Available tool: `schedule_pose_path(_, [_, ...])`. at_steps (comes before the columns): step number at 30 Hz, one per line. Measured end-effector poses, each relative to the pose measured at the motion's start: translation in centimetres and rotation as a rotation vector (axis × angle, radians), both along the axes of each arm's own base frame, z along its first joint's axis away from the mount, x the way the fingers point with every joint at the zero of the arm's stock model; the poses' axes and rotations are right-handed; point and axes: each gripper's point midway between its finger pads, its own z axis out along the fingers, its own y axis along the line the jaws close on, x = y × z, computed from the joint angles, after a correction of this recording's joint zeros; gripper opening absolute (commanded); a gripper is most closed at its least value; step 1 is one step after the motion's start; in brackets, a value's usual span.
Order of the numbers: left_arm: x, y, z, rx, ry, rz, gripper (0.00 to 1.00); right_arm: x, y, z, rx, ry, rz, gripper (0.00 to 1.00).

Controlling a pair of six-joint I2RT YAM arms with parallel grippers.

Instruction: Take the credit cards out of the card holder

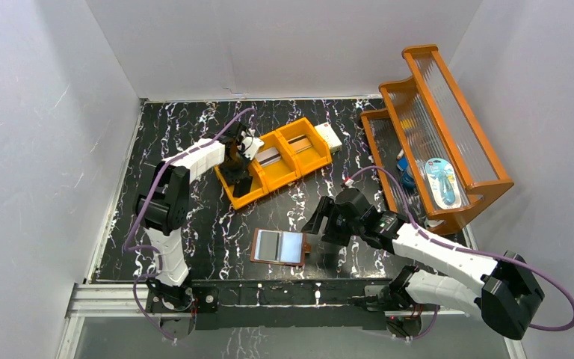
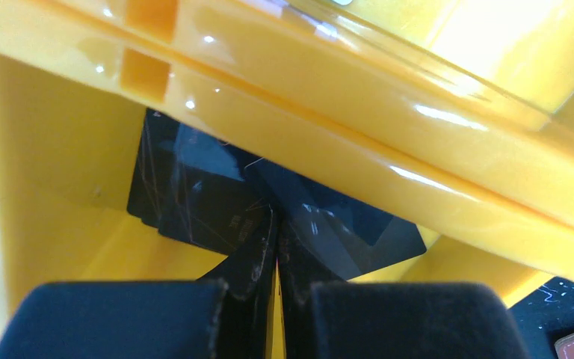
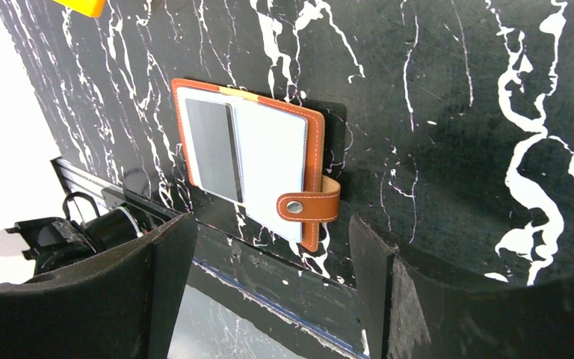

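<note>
**Student:** While the card holder (image 1: 279,247) is lying open on the surface (image 1: 209,224), what is it showing?

**Tutor:** It is showing a brown leather rim with pale stitching and two pale blue-grey inner faces. It is lying flat near the front edge, between the two arm bases. A grey card (image 3: 213,149) is sitting in one face, dark and glossy, slightly smaller than that face. The snap tab (image 3: 310,206) is sticking out from the opposite edge, with its metal stud facing up.

**Student:** Where is the right claw (image 1: 325,230) standing?

**Tutor:** It is hovering just beside the tab edge of the holder, apart from it. Its jaws are spread wide, with nothing between them.

**Student:** And the left claw (image 1: 233,166)?

**Tutor:** It is reaching down into the end compartment of the orange tray (image 1: 303,149), well apart from the holder. Its fingers (image 2: 250,258) are pressed together. Black cards (image 2: 209,202) are lying overlapped on the compartment floor, thin, flat and reflective. The fingertips are meeting right at these cards. Whether they are pinching one, I cannot tell.
</note>
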Motion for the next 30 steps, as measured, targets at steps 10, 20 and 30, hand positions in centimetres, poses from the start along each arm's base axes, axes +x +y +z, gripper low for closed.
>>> schedule_pose_path(10, [1.3,0.5,5.0,-0.01,-0.142,0.062,0.04,-0.2,-0.1,-0.7,-0.019,0.021,0.002,0.83])
schedule_pose_path(20, [0.0,0.6,11.3,-0.175,-0.326,0.285,0.74,-0.5,0.0,-0.9,-0.021,0.032,0.018,0.82])
schedule_pose_path(30, [-3.6,4.0,10.4,-0.214,-0.34,0.692,0.9,0.9,0.3,0.9,-0.058,-0.023,0.029,0.84])
